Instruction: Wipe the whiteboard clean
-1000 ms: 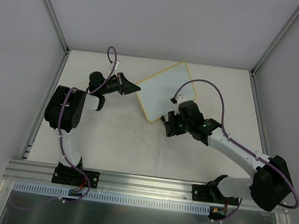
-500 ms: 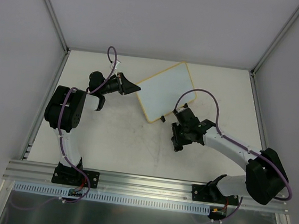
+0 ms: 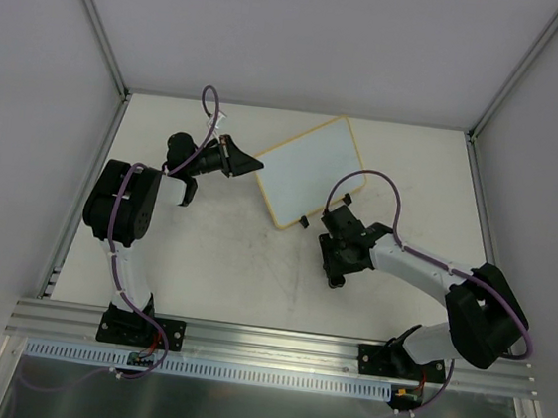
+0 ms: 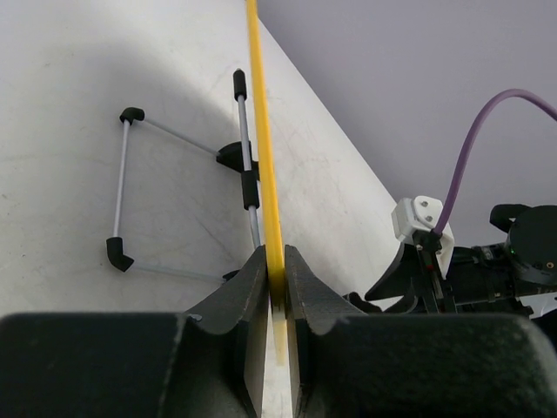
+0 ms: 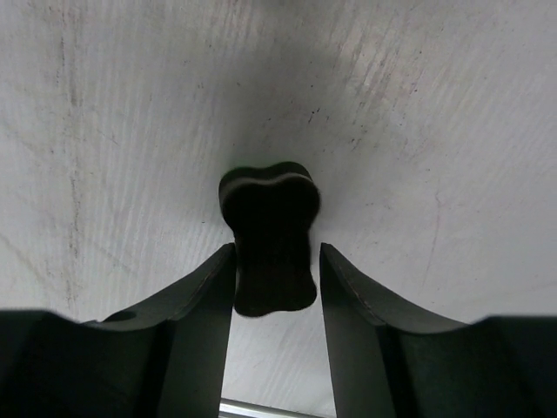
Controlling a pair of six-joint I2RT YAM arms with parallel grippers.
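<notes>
The whiteboard [image 3: 313, 168] stands tilted on the table at the back centre, its white face blank. My left gripper [image 3: 254, 163] is shut on its left edge; in the left wrist view the yellow frame [image 4: 261, 131] runs straight between the closed jaws of the left gripper [image 4: 275, 261]. My right gripper [image 3: 337, 273] is low over the table, just in front of the board. In the right wrist view the black eraser [image 5: 270, 239] is held off the table between the jaws of the right gripper [image 5: 277, 252], with a gap on its right side.
A thin wire stand [image 4: 130, 192] with black tips props the board from behind. Two black feet show at the board's near edge. Grey walls enclose the table on three sides, and an aluminium rail [image 3: 275, 343] runs along its near edge.
My right arm swung away from the board's near edge toward the front and came down to the table. Its jaws still hold the eraser. The left arm and the board stayed still.
</notes>
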